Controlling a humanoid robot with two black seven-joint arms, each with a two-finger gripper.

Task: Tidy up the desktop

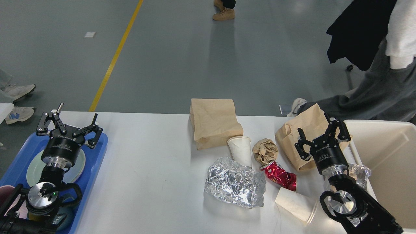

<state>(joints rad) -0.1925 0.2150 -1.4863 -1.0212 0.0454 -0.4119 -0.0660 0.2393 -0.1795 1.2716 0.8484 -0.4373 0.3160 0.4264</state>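
The white desktop [146,169] carries a heap of litter at its middle and right: a flat brown paper bag [214,122], a second crumpled bag [304,128], a white paper cup [241,150] on its side, a brown paper ball [265,150], a crushed red can [280,176], a foil wrapper [234,186] and a paper cup on its side [296,204]. My left gripper [68,125] stands open and empty above the blue tray [94,162] at the left edge. My right gripper [320,136] hangs open and empty in front of the crumpled bag.
The tray holds a pale plate [73,167] and a dark mug [63,219] partly under my left arm. A cream bin [386,172] stands at the right end. Clear crumpled plastic [359,172] lies behind my right arm. People walk beyond the far edge.
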